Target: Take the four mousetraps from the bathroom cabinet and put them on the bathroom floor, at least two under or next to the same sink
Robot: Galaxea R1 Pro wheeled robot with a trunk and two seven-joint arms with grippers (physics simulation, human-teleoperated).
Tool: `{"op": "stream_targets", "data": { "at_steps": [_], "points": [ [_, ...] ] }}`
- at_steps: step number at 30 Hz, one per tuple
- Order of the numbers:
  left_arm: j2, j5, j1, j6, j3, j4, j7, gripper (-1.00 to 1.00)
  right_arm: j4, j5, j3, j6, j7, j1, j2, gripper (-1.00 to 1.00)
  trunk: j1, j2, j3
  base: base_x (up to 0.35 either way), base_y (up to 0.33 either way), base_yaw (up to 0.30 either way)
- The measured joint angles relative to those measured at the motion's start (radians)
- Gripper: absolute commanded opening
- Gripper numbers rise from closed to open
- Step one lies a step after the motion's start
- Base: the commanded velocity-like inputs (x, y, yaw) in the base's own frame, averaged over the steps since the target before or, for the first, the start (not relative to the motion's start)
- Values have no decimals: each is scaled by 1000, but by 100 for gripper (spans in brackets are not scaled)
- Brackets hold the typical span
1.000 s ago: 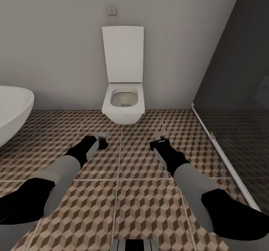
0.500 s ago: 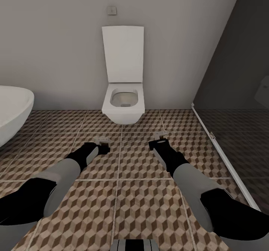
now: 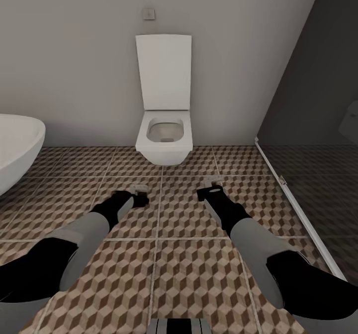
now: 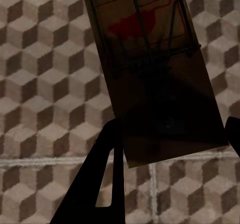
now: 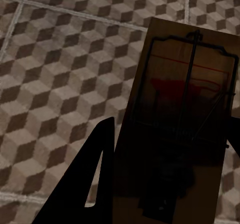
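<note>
Left tool (image 3: 141, 198) and right tool (image 3: 208, 193) each grip a brown wooden mousetrap (image 4: 155, 68) (image 5: 182, 134); toilet (image 3: 164, 140) at 12 o'clock, so carry them toward it next.

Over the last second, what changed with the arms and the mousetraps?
The left gripper dropped slightly lower and rolled; its mousetrap stays clamped. The right gripper eased a little toward the left, still holding its mousetrap. The toilet, bathtub and bathroom floor are unchanged.

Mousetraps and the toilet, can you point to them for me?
Left mousetrap (image 4: 150, 58), left wrist view, on its wooden board.
Right mousetrap (image 5: 185, 108), right wrist view, on its wooden board.
Toilet (image 3: 164, 131), head view, on its bowl rim.
</note>
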State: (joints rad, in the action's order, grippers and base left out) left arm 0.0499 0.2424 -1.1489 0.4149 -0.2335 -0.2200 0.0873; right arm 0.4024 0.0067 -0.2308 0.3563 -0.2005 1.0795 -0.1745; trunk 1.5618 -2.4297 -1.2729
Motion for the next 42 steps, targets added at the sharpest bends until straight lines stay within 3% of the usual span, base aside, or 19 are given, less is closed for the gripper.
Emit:
{"op": "stream_targets", "data": {
  "at_steps": [5, 11, 39, 42],
  "points": [
    [1, 1, 0, 1, -28, 0, 3, -100, 0, 0, -1, -1, 2, 0, 0, -100, 15, -28, -12, 0, 0, 0],
    [1, 1, 0, 2, -33, 0, 4, -100, 0, 0, -1, -1, 2, 0, 0, -100, 38, -70, -31, 0, 0, 0],
    [1, 0, 0, 3, -34, -2, 2, -100, -2, 0, -1, -1, 2, 0, 0, -100, 51, -76, -140, 0, 0, 0],
    [1, 0, 0, 3, -34, -2, 2, -100, -3, 0, -2, -1, 2, 0, 0, -100, 51, -77, -140, 0, 0, 0]
  ]
}}
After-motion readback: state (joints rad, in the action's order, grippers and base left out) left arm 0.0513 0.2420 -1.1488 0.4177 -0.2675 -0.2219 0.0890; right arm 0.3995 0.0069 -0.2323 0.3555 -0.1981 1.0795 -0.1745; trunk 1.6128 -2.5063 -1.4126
